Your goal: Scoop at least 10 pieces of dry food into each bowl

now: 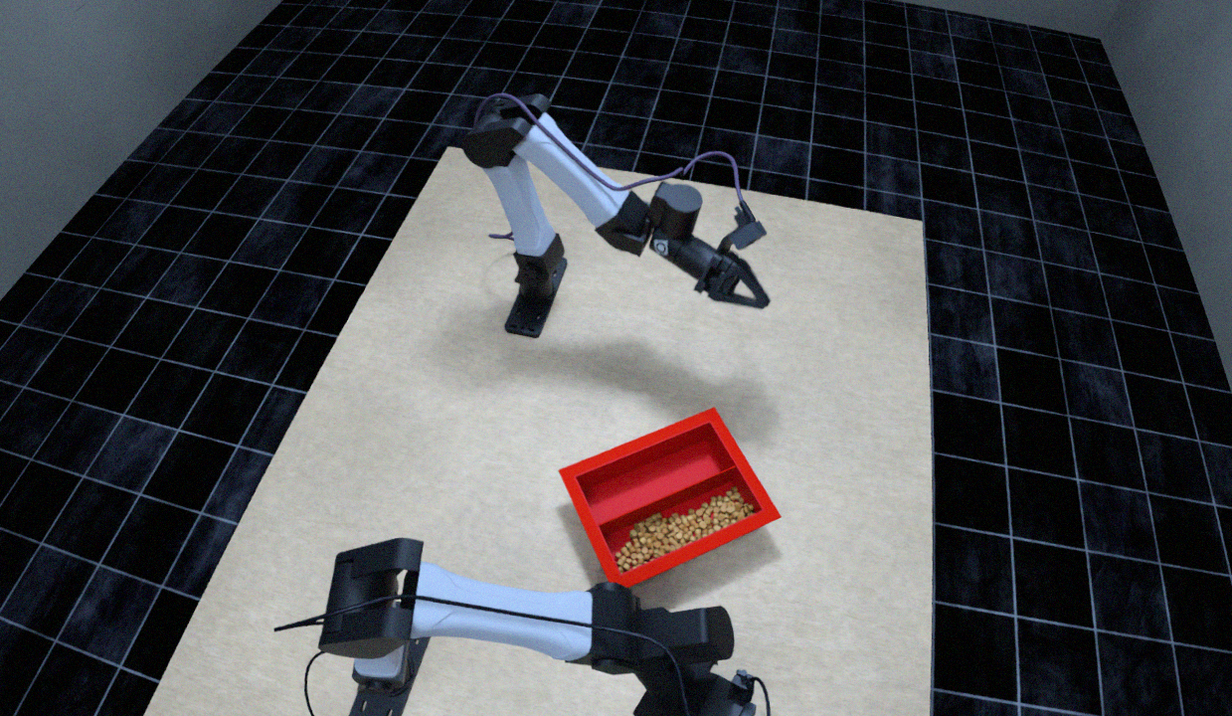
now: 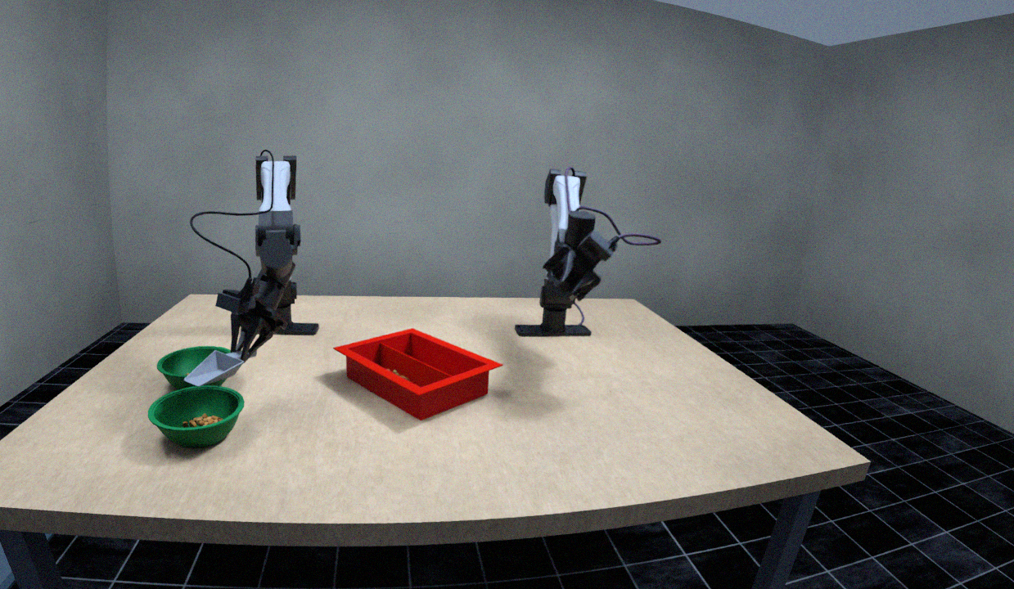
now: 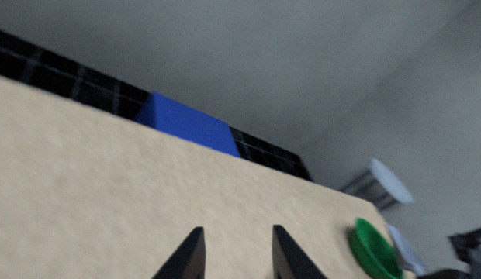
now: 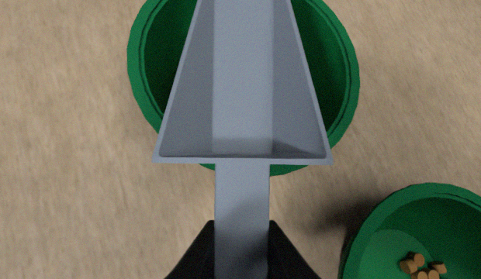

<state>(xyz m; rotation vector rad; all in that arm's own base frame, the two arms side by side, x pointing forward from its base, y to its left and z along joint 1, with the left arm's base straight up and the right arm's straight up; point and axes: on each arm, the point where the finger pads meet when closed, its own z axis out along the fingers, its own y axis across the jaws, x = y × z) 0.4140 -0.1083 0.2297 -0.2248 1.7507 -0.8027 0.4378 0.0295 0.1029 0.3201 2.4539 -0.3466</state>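
Scoop (image 2: pixel 214 367) (image 4: pixel 242 85), bare where visible, is clamped in my right gripper (image 2: pixel 244 354) (image 4: pixel 240 232); left (image 1: pixel 764 304) (image 3: pixel 238 229) fingers stand partly apart, nothing between. One bowl (image 2: pixel 195 432) (image 4: pixel 384 232) has food; the other's count, hidden; laying-down remains.
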